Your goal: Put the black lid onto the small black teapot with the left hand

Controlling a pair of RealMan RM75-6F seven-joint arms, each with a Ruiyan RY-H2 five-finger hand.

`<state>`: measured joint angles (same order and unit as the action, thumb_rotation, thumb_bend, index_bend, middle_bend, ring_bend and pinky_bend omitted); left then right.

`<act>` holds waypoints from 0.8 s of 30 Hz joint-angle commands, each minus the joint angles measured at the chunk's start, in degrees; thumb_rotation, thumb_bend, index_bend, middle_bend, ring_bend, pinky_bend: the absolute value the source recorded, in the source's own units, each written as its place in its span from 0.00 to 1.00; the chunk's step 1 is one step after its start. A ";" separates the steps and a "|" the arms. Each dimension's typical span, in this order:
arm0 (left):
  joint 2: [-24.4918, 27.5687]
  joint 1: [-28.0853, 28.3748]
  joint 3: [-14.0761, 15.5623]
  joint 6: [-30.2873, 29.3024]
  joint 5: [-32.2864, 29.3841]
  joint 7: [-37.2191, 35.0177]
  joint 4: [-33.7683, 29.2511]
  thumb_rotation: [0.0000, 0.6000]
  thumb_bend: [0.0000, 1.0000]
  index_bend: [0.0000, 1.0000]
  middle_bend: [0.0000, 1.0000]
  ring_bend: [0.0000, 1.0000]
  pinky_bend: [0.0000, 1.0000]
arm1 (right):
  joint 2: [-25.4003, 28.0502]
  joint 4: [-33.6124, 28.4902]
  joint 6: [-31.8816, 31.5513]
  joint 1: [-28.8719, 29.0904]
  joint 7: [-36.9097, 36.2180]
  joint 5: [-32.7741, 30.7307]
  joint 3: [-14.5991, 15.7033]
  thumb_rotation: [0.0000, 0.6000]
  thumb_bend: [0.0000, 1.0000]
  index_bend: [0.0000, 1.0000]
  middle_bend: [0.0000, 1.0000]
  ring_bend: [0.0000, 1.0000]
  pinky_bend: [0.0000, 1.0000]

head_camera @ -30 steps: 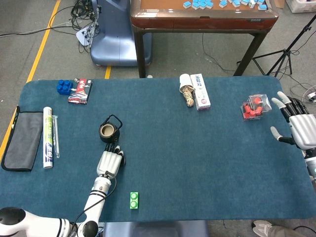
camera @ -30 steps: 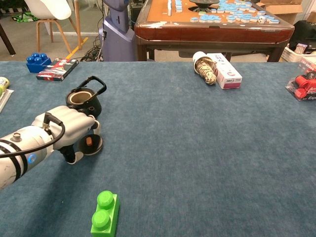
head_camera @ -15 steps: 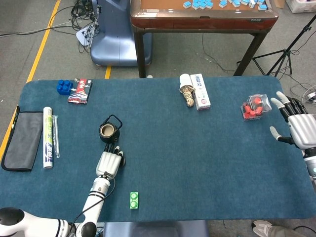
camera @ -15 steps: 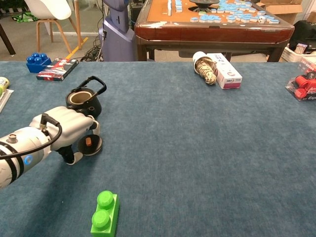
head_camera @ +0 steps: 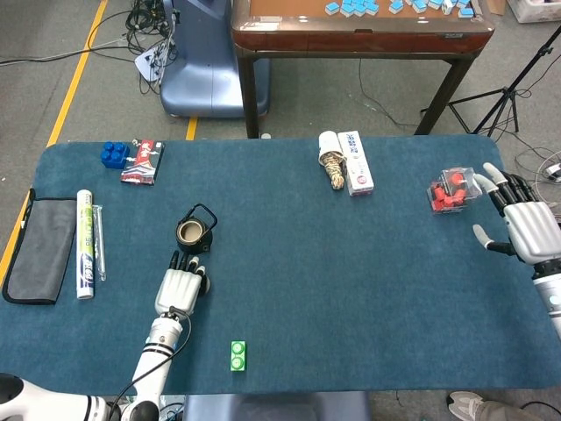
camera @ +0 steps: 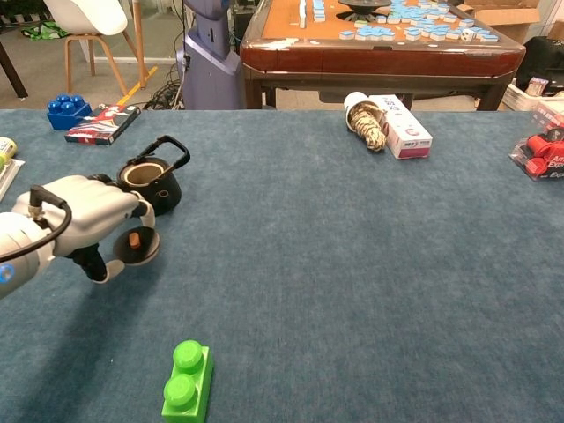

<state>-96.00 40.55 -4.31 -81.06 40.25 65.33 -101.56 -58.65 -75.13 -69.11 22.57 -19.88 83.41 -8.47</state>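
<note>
Since a second ago the left hand (camera: 88, 225) is drifting leftward and lifting, carrying the black lid (camera: 137, 248) off the cloth; in the chest view it is now sitting at the left edge of the frame, fingers curled around the lid, whose small brown knob is facing the camera; the small black teapot (camera: 152, 181) is standing open just above and right of that hand, its handle arching up, not touching the lid; in the head view the same hand (head_camera: 180, 285) is showing directly below the teapot (head_camera: 194, 231); the right hand (head_camera: 523, 224) is hanging at the right edge, fingers spread and holding nothing, beside the clear box of red pieces (head_camera: 453, 189); a green brick (camera: 186, 384) is lying at lower centre-left.
</note>
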 commanded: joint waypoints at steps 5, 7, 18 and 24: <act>2.39 -1.21 0.64 -3.14 0.42 1.35 -3.59 1.00 0.37 0.31 0.15 0.00 0.00 | -0.56 0.21 0.41 0.61 -0.04 0.39 0.03 1.00 0.39 0.00 0.00 0.00 0.00; 2.66 -1.30 0.78 -3.58 0.28 1.88 -4.33 1.00 0.37 0.31 0.15 0.00 0.00 | -0.68 0.13 0.51 0.75 0.14 0.44 0.05 1.00 0.39 0.00 0.00 0.00 0.00; 4.25 -0.33 0.00 -4.23 0.03 4.42 -7.33 1.00 0.37 0.31 0.15 0.00 0.00 | -0.61 -1.50 0.62 0.89 1.97 0.11 0.09 1.00 0.39 0.00 0.00 0.00 0.00; 4.70 1.38 -1.25 -3.08 -1.21 6.12 -7.85 1.00 0.37 0.31 0.15 0.00 0.00 | 0.43 -3.10 0.58 0.84 2.99 -0.55 -0.30 1.00 0.39 0.00 0.00 0.00 0.00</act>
<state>-91.40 41.74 -5.39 -84.27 39.22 71.25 -109.29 -58.35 -78.08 -68.50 23.42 -17.03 82.96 -8.69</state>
